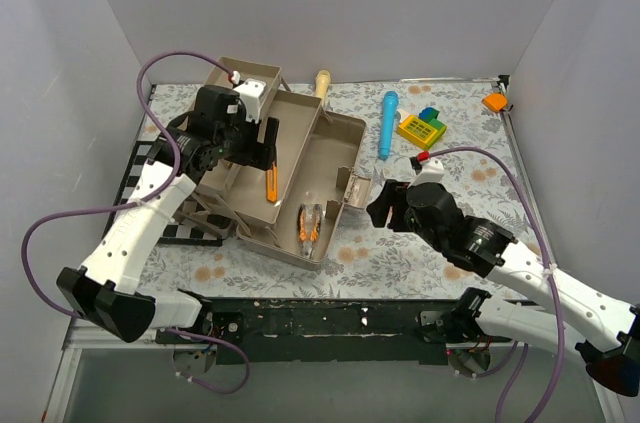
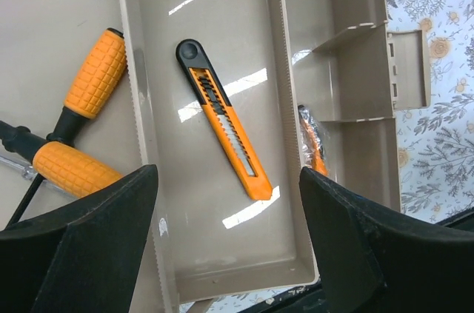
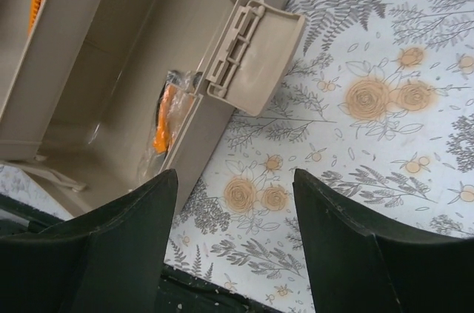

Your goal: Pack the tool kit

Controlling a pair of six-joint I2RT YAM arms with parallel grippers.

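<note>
Item: toolbox (image 1: 325, 153), lid open, on the floral cloth (image 3: 370, 143), left of centre and between the two arms. Hazards, as judged: the left gripper (image 2: 228, 178) hangs over the fold-out tray (image 2: 222, 24), fingers spread wide and empty. An off-line descent would land a finger on the tray wall rather than its floor. As the tray appears to ride on links, a push there could swing it and send the contents sliding. The knife (image 2: 222, 117) lies skew in the tray, so a pinch across it may twist it rather than lift it. The right gripper (image 3: 235, 176), fingers likewise apart and holding nothing, hovers above the cloth just beside the latch (image 3: 255, 54); a snag there could drag the box across the cloth. Folding the tray in with any tool standing proud would likely jam the lid. Orientation: the box's long axis runs far-to-near in the top view, leaning slightly left at the near end, with the opening upward and the latch side toward the right arm. The knife's long axis is oblique to the tray's length, black cap toward the far end, orange tip toward the near end. Two screwdrivers (image 2: 95, 72) lie angled against each other in the section left of the tray. A bagged tool (image 3: 169, 117), orange, lies in the base.
</note>
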